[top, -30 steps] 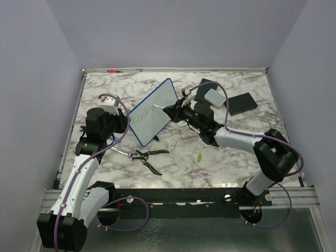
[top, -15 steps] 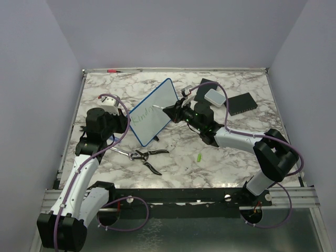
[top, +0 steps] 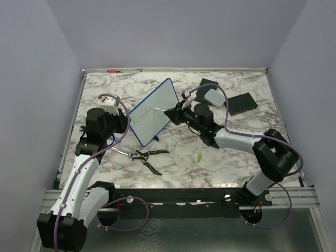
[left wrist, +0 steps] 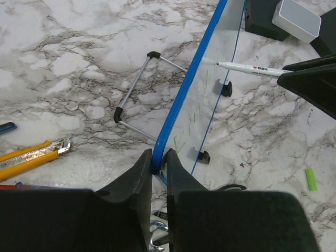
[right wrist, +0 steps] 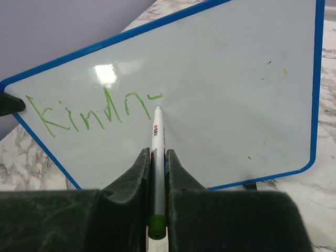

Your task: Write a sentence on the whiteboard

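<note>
Edged slightly right, the right gripper [right wrist: 156, 155] clamps the pen [right wrist: 157, 128], tip on the whiteboard [right wrist: 226, 73] standing left of centre. The left gripper [left wrist: 159, 157] pinches its frame. Extend the sentence [right wrist: 84, 113] rightward with light, steady pressure.

I record a marble table [top: 231, 163]: pliers [top: 147, 156] on it nearward of the left gripper [top: 127, 122], green cap [top: 199, 157] nearward of the right gripper [top: 169, 111], black pad [top: 241, 103] to its right.

Small white whiteboard [right wrist: 236, 79] with a blue frame and rounded corners, tilted up on edge, one corner pinched between the jaws of the left gripper [left wrist: 159, 156]. The green handwritten sentence [right wrist: 89, 113] reads "Kindn", its last stroke ending just beyond the jaws of the right gripper [right wrist: 156, 153].
</note>
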{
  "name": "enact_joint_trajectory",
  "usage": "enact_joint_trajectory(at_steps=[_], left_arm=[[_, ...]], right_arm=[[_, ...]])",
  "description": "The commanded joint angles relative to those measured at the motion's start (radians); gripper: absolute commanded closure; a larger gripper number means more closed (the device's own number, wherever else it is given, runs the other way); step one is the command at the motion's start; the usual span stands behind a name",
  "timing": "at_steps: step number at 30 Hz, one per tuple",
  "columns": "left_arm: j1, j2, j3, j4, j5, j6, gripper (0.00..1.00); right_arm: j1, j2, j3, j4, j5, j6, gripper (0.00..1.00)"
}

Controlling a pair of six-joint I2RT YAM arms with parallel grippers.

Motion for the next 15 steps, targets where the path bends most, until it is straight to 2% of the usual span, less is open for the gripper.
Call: enact_joint_trajectory(at_steps=[1, 15], left_arm=[[-0.002, -0.011, -0.01, -0.008, -0.01, 0.015, 0.97], [-0.003, -0.016, -0.009, -0.009, -0.011, 0.014, 0.97]], right_arm=[[0.004, 0.01, 0.004, -0.029, 0.074, 0.013, 0.99], [0.004, 0.012, 0.033, -0.031, 0.16, 0.027, 0.99]])
